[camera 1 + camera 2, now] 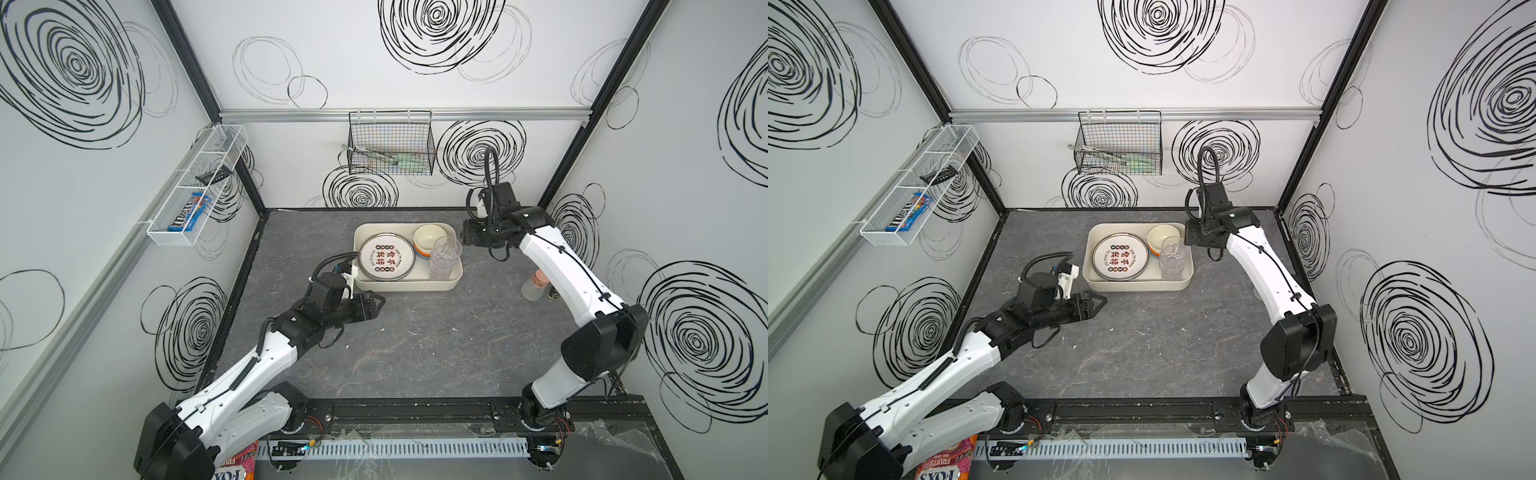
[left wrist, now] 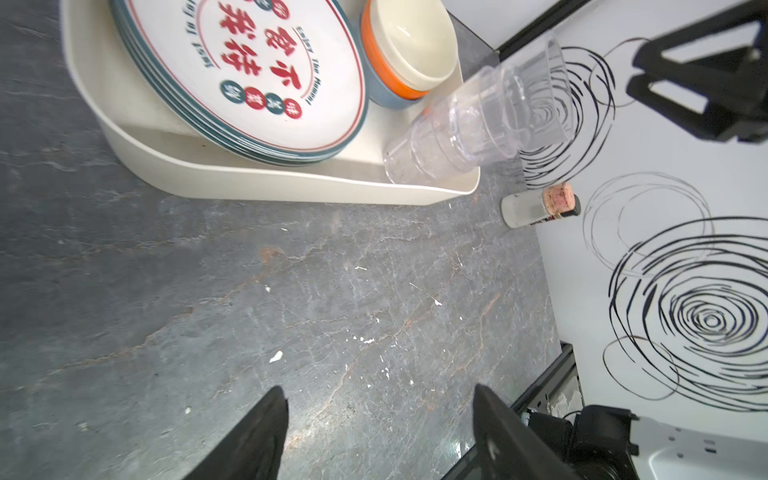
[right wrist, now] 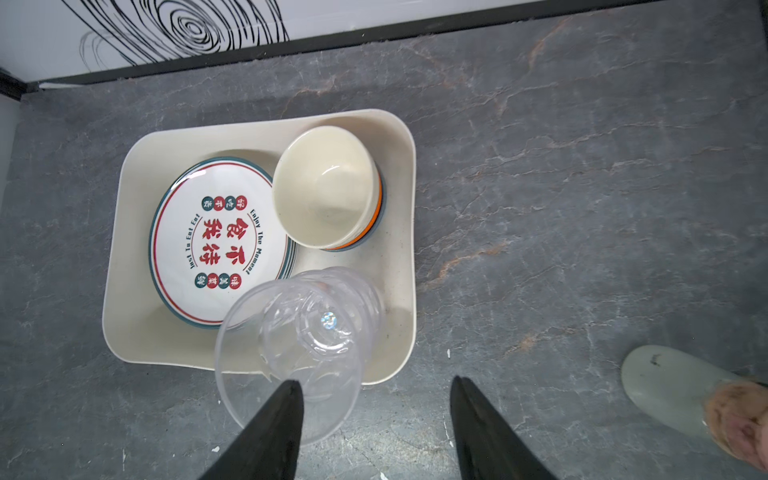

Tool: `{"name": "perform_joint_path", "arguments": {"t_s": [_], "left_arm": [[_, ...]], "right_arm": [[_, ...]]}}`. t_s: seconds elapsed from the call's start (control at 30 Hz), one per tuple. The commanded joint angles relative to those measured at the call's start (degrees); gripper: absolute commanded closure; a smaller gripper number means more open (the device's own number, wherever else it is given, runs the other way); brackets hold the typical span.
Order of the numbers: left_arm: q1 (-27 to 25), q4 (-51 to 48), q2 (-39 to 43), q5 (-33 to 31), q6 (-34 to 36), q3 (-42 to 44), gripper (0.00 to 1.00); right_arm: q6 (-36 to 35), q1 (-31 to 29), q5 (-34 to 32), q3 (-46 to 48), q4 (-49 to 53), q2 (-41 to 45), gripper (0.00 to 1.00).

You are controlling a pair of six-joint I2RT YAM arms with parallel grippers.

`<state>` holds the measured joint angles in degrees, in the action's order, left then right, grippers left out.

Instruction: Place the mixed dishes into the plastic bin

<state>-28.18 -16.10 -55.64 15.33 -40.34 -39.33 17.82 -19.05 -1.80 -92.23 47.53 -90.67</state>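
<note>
The cream plastic bin (image 1: 365, 286) sits on the grey table at the back centre. In it are a stack of white plates with red characters (image 1: 386, 256), nested cream, orange and blue bowls (image 1: 430, 239), and stacked clear cups (image 1: 445, 257) standing upright. My right gripper (image 3: 374, 382) hangs open above the bin's right end, and its fingers hold nothing. One finger overlaps the top cup's rim (image 3: 286, 357) in the right wrist view. My left gripper (image 1: 380, 305) is open and empty over bare table, just in front of the bin's left corner.
A small frosted bottle with a cork-coloured top (image 1: 536, 284) stands on the table by the right arm. A black wire basket (image 1: 390, 145) hangs on the back wall. A white mesh rack (image 1: 199, 183) is on the left wall. A snack bag (image 1: 237, 465) lies at the front edge.
</note>
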Motion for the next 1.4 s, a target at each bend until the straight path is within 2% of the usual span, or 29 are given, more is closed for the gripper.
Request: {"name": "perform_joint_path", "arguments": {"t_s": [0.0,0.03,0.07,0.13,0.27,0.33,0.37,0.53,0.63,0.7,0.77,0.87,0.97,1.07,1.1,1.2,1.37], "left_arm": [[3.84,-1.91,1.49,0.23,3.7,-3.6,0.23],[4.98,-2.59,1.58,0.23,4.33,-4.3,0.15],[6.13,-3.17,1.52,0.07,5.08,-5.12,0.02],[7.89,-4.24,1.65,-0.28,6.49,-6.63,0.04],[10.67,-6.57,1.43,-3.24,9.37,-10.34,0.04],[11.76,-7.82,1.16,-7.12,10.63,-12.18,0.04],[12.2,-8.39,1.06,-10.02,11.14,-13.11,0.04],[14.05,-5.3,1.6,-23.32,14.59,-13.56,0.04],[14.72,4.61,4.84,-30.99,18.96,-7.38,0.04],[15.32,13.08,7.31,-36.33,21.29,-1.66,0.04],[16.11,21.82,8.99,-38.03,25.37,4.53,0.04],[16.99,32.6,9.04,-41.94,30.63,12.23,0.04],[19.54,38.46,5.12,-42.77,32.09,16.99,0.04],[22.02,45.76,-0.14,-41.05,31.0,19.71,0.04],[22.85,47.66,-2.57,-38.98,31.42,19.65,0.04],[22.78,55.38,-11.39,-40.13,34.59,19.24,0.04],[21.97,73.67,-21.11,-39.58,33.61,23.15,0.04]], "right_arm": [[0.19,2.31,0.22,7.83,-11.56,7.0,0.33],[0.48,2.96,0.84,10.59,-14.71,9.05,0.3],[0.88,3.82,1.53,13.25,-17.45,11.29,0.25],[1.9,5.91,3.0,17.1,-21.17,14.2,0.21],[2.65,8.63,3.52,20.54,-23.2,15.72,0.18],[2.99,8.98,2.29,22.3,-24.56,16.17,0.15],[3.24,9.11,1.71,23.38,-25.45,16.48,0.02],[4.24,9.38,-6.04,30.19,-32.04,18.49,0.03],[4.84,9.23,-13.01,37.79,-40.69,21.79,0.03],[1.04,8.89,-16.34,45.01,-49.74,24.69,0.03],[-2.96,8.18,-20.44,51.83,-59.29,27.06,0.03],[-7.25,7.8,-23.2,59.37,-69.61,28.94,0.03],[-9.84,8.36,-26.29,64.0,-75.47,28.3,0.03],[-6.79,9.15,-31.04,64.79,-76.28,24.53,0.03],[-6.63,9.65,-31.12,64.31,-75.81,22.72,0.03],[-7.3,10.63,-31.87,65.29,-81.49,15.92,0.03],[-9.81,11.92,-28.25,68.61,-93.62,7.09,0.03]]}}
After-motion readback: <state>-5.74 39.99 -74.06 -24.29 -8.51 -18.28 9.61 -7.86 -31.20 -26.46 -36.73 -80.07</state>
